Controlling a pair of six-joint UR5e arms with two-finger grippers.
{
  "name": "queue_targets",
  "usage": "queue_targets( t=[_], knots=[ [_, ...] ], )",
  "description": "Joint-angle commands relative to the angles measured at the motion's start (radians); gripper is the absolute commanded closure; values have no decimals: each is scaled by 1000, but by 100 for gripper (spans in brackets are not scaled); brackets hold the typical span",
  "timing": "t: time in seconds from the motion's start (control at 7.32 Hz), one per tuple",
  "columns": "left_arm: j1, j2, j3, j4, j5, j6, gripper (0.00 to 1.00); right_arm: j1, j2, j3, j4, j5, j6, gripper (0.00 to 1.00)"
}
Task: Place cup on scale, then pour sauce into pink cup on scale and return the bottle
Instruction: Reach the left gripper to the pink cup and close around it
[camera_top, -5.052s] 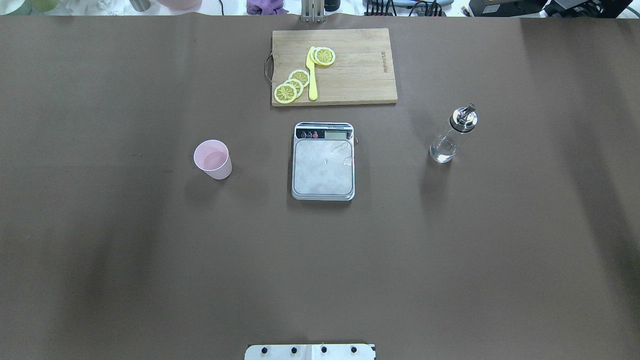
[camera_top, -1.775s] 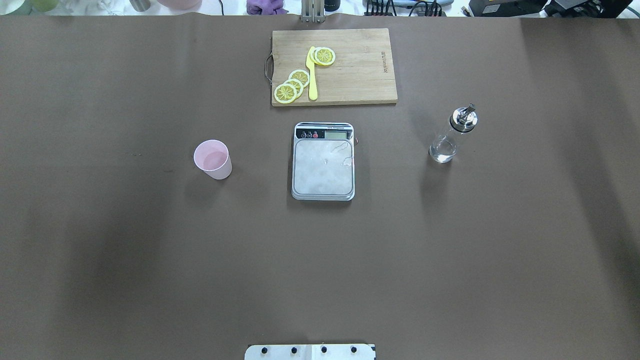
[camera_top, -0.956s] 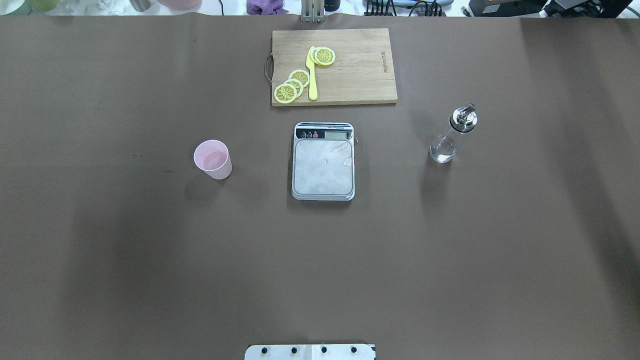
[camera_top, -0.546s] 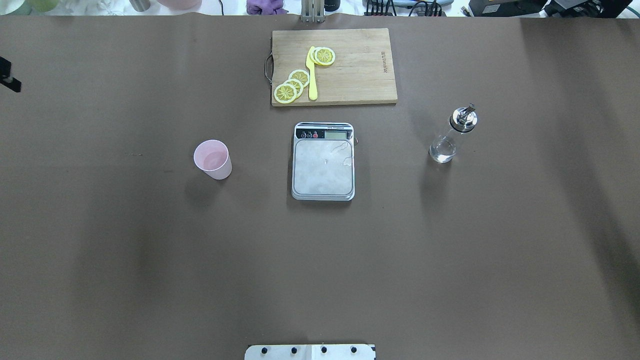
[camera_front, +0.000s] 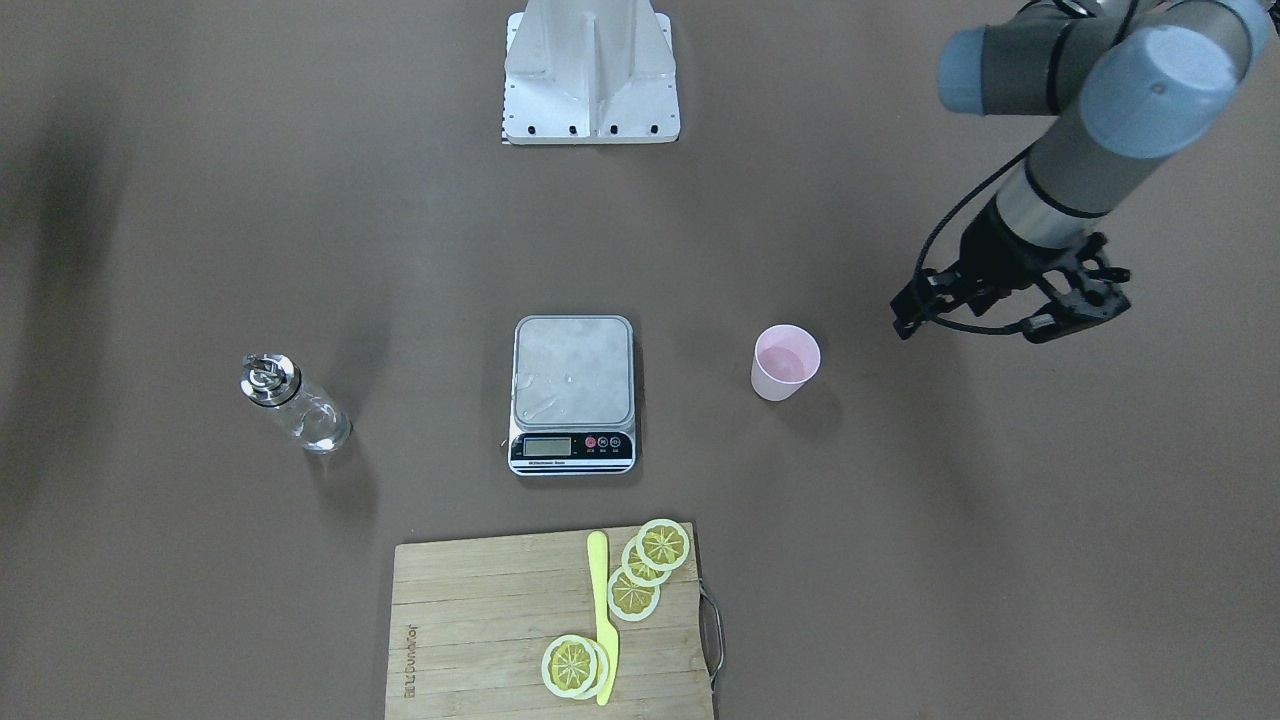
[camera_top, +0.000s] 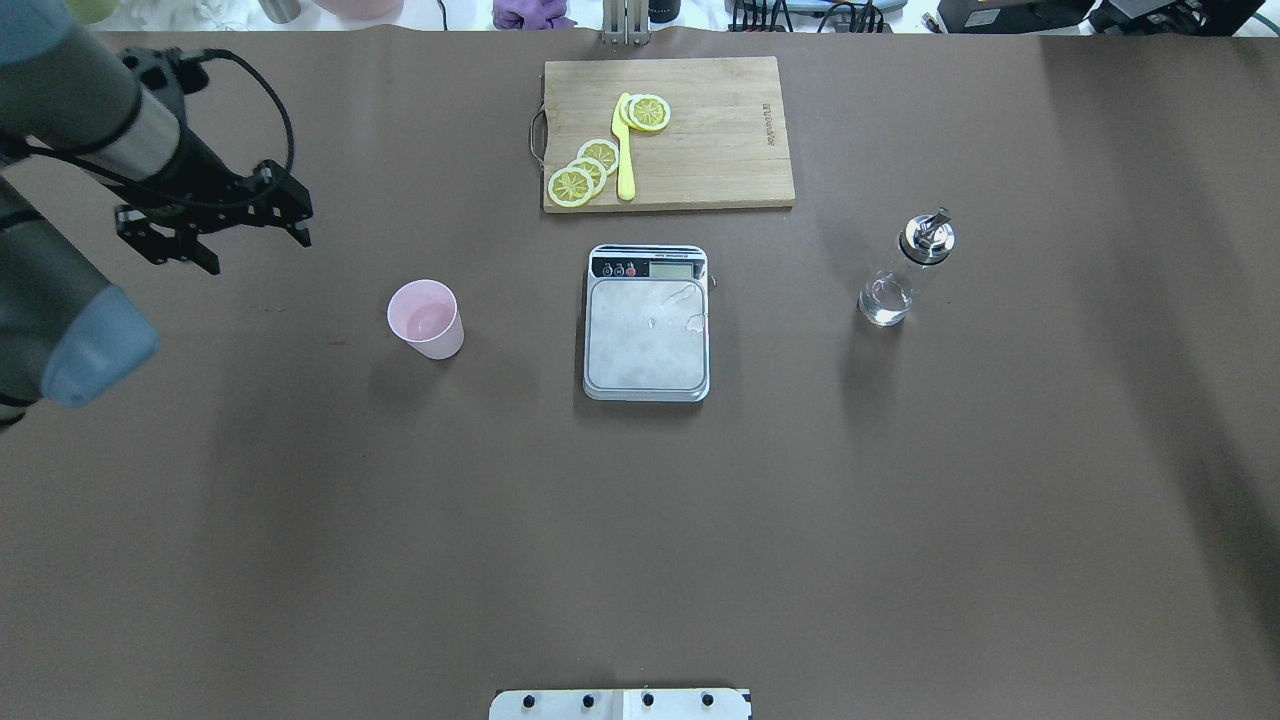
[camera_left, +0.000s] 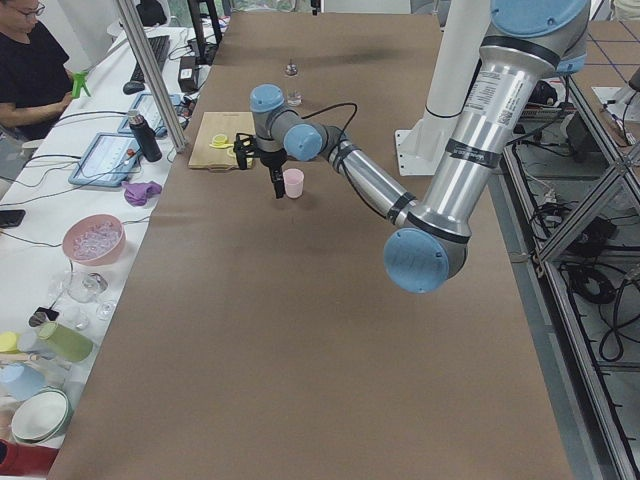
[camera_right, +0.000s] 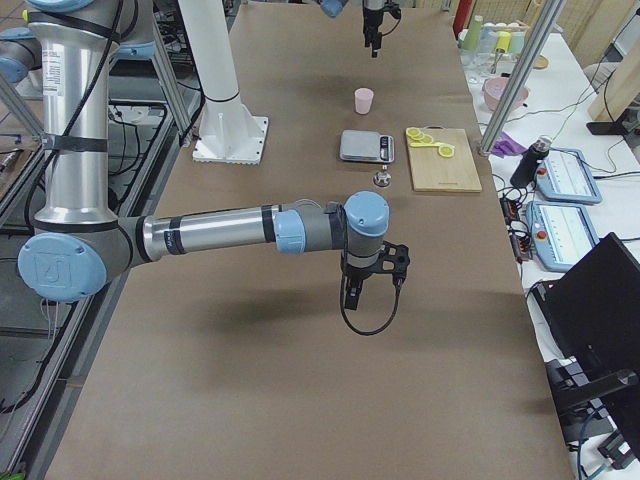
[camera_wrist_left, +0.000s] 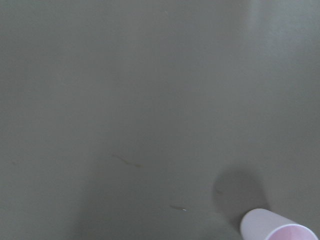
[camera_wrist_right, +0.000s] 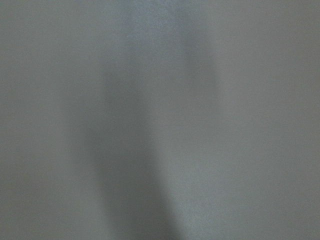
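Closest to you, off at the right end, the right end effector hangs over bare counter. Only the side camera shows it, and its fingers are apart. Its own camera sees only bare counter.

Next comes a row of three things. The cup stands upright on the counter, well to the left of the scale. The scale has nothing on it. The bottle stands upright, well to the right of the scale.

Here is the new part. A moment ago no arm showed from above. Now the left end effector has come in from the left. It hangs a bit past the cup and off to its left, not touching it. Its fingers are apart and hold nothing. Its camera has the cup just peeking in at the bottom corner. So the job is likely only starting: you are reaching for the cup, and nothing has moved yet.

Farthest away is the board, with lemon slices and a yellow knife. It has a short word near its right edge, too small to read. The scale's screen and button marks are also too small to read.
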Motion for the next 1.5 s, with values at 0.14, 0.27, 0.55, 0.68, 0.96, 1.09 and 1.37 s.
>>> queue_targets(
  t=[0.14, 0.27, 0.55, 0.68, 0.96, 1.09, 1.37],
  knots=[
    [119, -33, 50, -92, 72, -53, 2, -18, 1, 0, 2, 7, 26, 0],
    [120, -38, 63, -92, 72, -52, 3, -21, 1, 0, 2, 7, 26, 0],
    [142, -76, 115, -95, 101, -53, 3, -23, 3, 0, 2, 7, 26, 0],
    [142, -79, 123, -93, 102, -52, 3, -23, 1, 0, 2, 7, 25, 0],
    [163, -84, 152, -98, 111, -52, 5, -23, 1, 0, 2, 7, 25, 0],
    [183, -82, 161, -109, 134, -52, 9, -23, 1, 0, 2, 7, 25, 0],
    [186, -81, 221, -216, 134, -53, 26, -24, 1, 0, 2, 5, 25, 0]
  ],
)
